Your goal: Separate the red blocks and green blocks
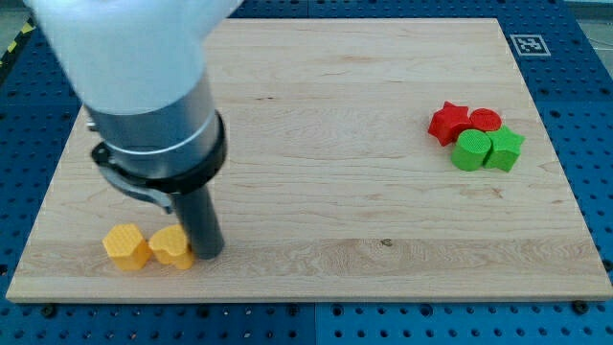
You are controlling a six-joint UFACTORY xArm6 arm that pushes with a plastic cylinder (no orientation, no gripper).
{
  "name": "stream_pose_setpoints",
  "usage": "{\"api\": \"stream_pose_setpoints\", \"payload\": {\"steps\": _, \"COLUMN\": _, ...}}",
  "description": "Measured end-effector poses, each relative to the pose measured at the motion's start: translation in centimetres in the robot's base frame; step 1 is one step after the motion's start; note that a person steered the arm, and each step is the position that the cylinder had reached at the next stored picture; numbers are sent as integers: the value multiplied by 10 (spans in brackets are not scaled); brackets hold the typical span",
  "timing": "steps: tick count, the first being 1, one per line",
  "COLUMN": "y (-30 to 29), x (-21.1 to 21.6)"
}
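A red star block (447,123) and a red round block (485,121) sit touching at the view's right. Just below them a green round block (470,150) and a green angular block (505,149) sit side by side, touching the red ones. All form one tight cluster. My tip (209,254) rests on the board at the view's lower left, far from that cluster, touching the right side of a yellow heart block (170,246).
A yellow hexagonal block (125,245) lies just left of the yellow heart. The wooden board (326,192) sits on a blue pegboard table. A black-and-white marker tag (528,43) is at the board's top right corner. The arm's large grey body fills the upper left.
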State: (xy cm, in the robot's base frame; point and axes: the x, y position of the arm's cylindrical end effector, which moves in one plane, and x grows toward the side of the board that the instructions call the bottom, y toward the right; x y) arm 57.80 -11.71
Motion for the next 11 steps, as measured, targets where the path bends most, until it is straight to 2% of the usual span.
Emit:
{"api": "stream_pose_setpoints", "payload": {"steps": 1, "y": -4, "x": -4}}
{"api": "stream_pose_setpoints", "payload": {"steps": 3, "y": 9, "x": -73}}
{"api": "stream_pose_setpoints", "payload": {"steps": 5, "y": 11, "x": -80}}
{"api": "stream_pose_setpoints", "payload": {"steps": 6, "y": 11, "x": -136}}
{"api": "stream_pose_setpoints", "payload": {"steps": 7, "y": 37, "x": -205}}
{"api": "stream_pose_setpoints", "payload": {"steps": 8, "y": 100, "x": -253}}
{"api": "stream_pose_setpoints", "payload": {"steps": 9, "y": 191, "x": -304}}
{"api": "stream_pose_setpoints", "payload": {"steps": 10, "y": 299, "x": -321}}
{"api": "stream_pose_setpoints", "payload": {"steps": 11, "y": 388, "x": -284}}
